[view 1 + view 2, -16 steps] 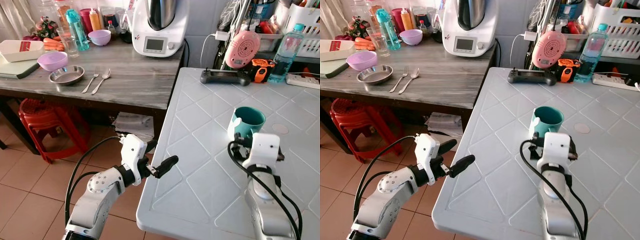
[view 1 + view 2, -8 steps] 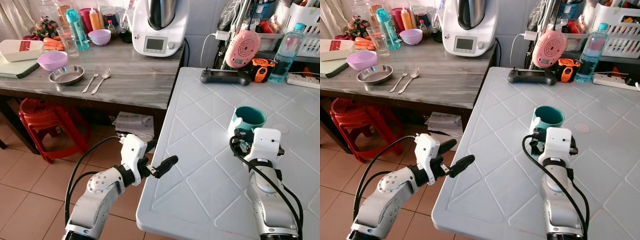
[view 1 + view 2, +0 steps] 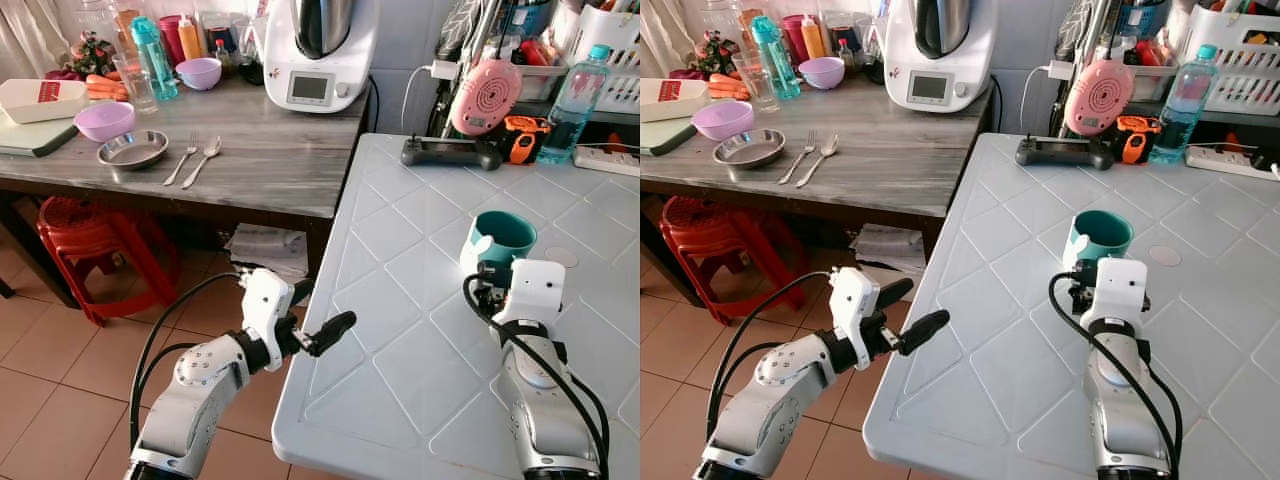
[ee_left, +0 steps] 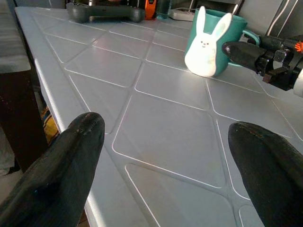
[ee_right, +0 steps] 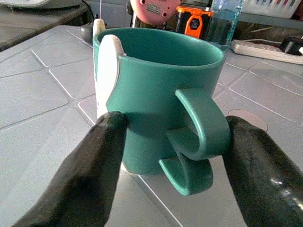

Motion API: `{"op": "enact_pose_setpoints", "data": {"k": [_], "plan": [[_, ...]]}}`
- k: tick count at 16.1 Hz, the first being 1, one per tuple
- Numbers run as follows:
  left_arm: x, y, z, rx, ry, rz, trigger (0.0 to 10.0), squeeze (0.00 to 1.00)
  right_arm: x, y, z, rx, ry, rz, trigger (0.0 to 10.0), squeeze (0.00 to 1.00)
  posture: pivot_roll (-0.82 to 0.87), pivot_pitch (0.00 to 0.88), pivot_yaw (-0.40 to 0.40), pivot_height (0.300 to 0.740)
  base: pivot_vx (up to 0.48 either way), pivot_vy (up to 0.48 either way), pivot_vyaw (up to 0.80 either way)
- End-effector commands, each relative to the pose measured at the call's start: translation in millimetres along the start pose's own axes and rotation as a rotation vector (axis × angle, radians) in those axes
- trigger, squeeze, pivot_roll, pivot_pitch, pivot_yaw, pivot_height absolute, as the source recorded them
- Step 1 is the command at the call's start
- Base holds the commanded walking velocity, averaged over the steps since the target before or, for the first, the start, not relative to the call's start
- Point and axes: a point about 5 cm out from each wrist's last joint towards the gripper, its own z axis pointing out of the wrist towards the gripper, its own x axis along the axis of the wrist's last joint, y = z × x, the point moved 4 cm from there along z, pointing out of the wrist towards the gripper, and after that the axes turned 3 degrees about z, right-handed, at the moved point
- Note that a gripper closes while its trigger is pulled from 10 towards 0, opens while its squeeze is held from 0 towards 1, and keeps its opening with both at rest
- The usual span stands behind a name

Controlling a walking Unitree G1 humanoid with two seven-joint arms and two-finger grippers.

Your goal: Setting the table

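At right of frame, the right pincer (image 5: pixel 165 156), fingers apart, has edged forward to straddle the teal ceramic mug with a white rabbit (image 3: pixel 1096 240) on the white tiled bench (image 3: pixel 1010 330), a grasp looking imminent; left pincer (image 3: pixel 322 325) hovers spread at the bench's edge

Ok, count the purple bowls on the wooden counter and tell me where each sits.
2. One purple bowl sits by the steel plate at the counter's front left; the other purple bowl is further back among the bottles. Others may be hidden in the clutter.

Bright, even daylight. Glare patch on the pale surface (image 3: pixel 420 270) just beside the teal mug (image 3: pixel 498 238). Shadows soft and faint. Eye views sharp; wrist views show near fingers (image 5: pixel 94 179) blurred, soft-edged.
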Motion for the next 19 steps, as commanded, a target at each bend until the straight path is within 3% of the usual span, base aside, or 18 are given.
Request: {"op": "enact_pose_setpoints", "data": {"k": [1,13,19], "plan": [[1.7,-1.5,-0.1,0.004,-0.004,0.013,10.0,0.0,-0.5,-1.2,0.0,0.006,0.001,0.022,0.0,0.0,-0.02,0.014,0.049,0.74,0.0,0.0,0.0],[3.1,-1.5,1.2,0.006,0.004,0.024,10.0,0.0,-0.2,-2.3,2.5,0.019,0.005,0.045,0.0,0.0,-0.02,0.01,0.046,0.74,0.0,0.0,0.0],[10.4,3.8,0.5,-0.038,0.052,-0.018,10.0,0.0,-1.4,-3.2,1.8,0.022,0.004,0.046,0.0,0.0,-0.02,0.008,0.047,0.74,0.0,0.0,0.0]]}}
